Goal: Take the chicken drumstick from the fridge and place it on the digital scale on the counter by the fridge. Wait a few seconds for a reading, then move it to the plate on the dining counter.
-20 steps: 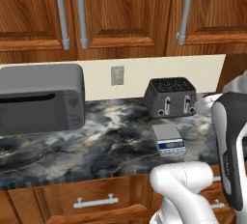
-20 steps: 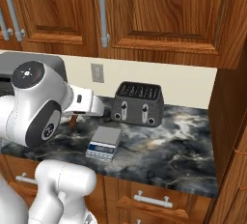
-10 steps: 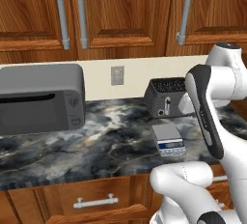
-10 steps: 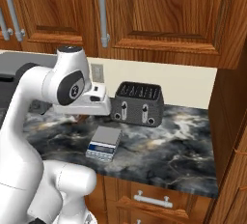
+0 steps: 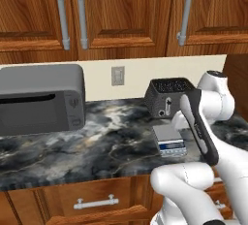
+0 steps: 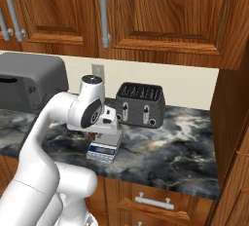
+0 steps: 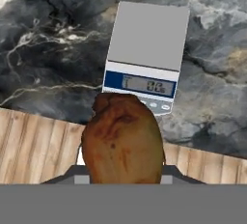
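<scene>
Now: claw (image 7: 123, 182) clamped on drumstick (image 7: 123, 138), above counter (image 7: 48, 59) edge; next, advance over scale (image 7: 147, 37), lower, release.

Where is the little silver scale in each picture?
Left base view: the digital scale sits on the marbled counter right of centre, in front of the dark toaster, partly behind the white arm.
Right base view: the scale is left of centre, just below the arm's wrist, near the counter's front edge.
Hand view: the scale is at top centre, above the chicken drumstick.
Shared landmark: the toaster behind it in both base views.
</scene>
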Robot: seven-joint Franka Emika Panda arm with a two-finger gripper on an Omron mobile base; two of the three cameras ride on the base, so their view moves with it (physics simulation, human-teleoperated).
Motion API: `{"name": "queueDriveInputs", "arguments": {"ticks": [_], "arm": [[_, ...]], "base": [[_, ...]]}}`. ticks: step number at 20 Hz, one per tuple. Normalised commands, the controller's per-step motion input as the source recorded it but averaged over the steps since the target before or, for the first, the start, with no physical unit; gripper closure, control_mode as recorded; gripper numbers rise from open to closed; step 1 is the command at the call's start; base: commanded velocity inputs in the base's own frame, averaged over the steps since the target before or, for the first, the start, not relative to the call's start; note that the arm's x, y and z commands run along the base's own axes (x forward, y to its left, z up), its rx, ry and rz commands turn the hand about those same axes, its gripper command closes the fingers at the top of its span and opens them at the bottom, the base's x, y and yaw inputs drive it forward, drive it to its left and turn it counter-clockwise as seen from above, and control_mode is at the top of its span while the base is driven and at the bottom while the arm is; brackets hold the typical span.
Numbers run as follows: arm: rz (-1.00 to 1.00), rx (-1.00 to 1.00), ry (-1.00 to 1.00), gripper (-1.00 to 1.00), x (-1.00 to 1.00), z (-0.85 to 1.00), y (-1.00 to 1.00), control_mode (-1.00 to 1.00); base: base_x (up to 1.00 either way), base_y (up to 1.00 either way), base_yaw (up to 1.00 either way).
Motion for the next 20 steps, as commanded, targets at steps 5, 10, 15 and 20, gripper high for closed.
{"name": "queueDriveInputs", "arguments": {"ticks": [5,10,15,20], "arm": [[0.00,0.00,0.00,1.00,0.78,-0.53,0.00,-1.00],[0.00,0.00,0.06,1.00,0.76,-0.25,-0.06,-1.00],[0.00,0.00,0.04,1.00,0.19,-0.14,-0.16,-1.00],[0.00,0.00,0.02,1.00,0.05,-0.18,-0.02,-1.00]], "base": [[0.00,0.00,0.00],[0.00,0.00,0.00],[0.00,0.00,0.00],[0.00,0.00,0.00]]}}
